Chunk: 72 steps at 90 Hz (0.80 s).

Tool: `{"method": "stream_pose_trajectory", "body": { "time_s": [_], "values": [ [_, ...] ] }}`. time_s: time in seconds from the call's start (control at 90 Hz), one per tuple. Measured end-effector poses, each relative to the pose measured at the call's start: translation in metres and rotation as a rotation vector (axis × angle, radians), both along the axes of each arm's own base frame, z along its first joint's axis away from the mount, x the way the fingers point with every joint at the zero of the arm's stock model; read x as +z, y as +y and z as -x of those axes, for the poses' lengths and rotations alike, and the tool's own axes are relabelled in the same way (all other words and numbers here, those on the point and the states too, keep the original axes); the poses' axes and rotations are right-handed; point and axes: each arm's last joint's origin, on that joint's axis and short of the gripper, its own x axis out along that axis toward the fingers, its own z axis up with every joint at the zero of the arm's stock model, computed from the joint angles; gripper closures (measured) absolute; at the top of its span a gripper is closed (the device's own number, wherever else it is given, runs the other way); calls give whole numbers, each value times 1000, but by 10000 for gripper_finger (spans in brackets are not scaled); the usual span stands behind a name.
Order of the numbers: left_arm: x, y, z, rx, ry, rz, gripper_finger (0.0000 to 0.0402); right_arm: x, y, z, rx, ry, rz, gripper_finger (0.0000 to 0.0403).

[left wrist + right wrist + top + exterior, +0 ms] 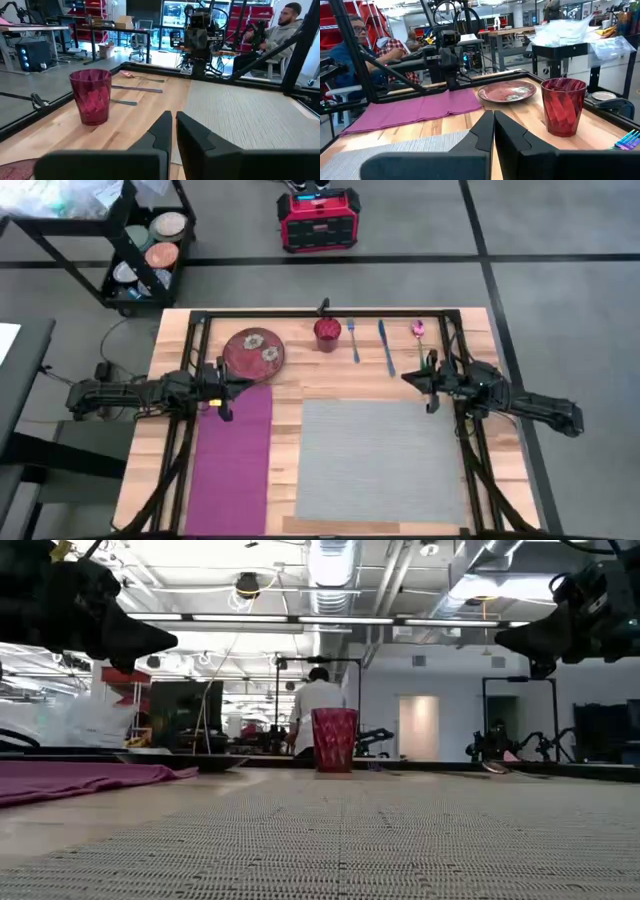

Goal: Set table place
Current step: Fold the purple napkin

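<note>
**A:** ok so who's closer to what here? Starting at the near edge of the table [150, 395]: the grey placemat [380, 460] fills the front-centre with nothing on it, long axis running side to side, and the magenta napkin [238, 460] lies just beside it on the left, running front to back.

**B:** Yeah. Then mid-table, both arms hover above the surface. The left gripper [222, 393] is over the napkin's far end, the right gripper [430, 387] over the placemat's far right corner. In both wrist views the fingers look pressed nearly together, holding nothing.

**A:** And the stuff to set is all past them, in a row along the far edge?

**B:** Right. The plate [254, 351] is just beyond the left gripper, so I'd guess the left arm takes that. The red cup [327, 332] sits roughly midway between the arms. The fork [353, 340], knife [385, 346] and pink spoon [418, 331] lie handles front-to-back, the spoon nearest the right gripper.

**A:** So everything has to come toward the near side, onto the mat.

**B:** That's my read. Left for plate, right for cutlery, cup's a toss-up.
</note>
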Motion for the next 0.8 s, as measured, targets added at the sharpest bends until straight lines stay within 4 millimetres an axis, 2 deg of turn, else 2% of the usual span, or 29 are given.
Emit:
{"method": "stream_pose_trajectory", "body": {
  "time_s": [0.478, 0.589, 0.678, 0.744, 0.8],
  "values": [
    [2, 0, 0, 16, -49, 114, 393, 0, 0, 0, -12, -3, 0, 403],
    [13, 1, 1, 29, -94, 62, 393, 1, -1, 0, -30, -9, 2, 403],
    [36, 3, 5, 99, -219, 42, 393, 4, -1, 1, -31, -30, 7, 403],
    [55, 6, 10, 199, -311, 144, 393, 10, -1, 1, -40, -66, 11, 403],
    [67, 8, 12, 275, -312, 239, 393, 18, -1, 3, -71, -137, -11, 403]
  ]
}}
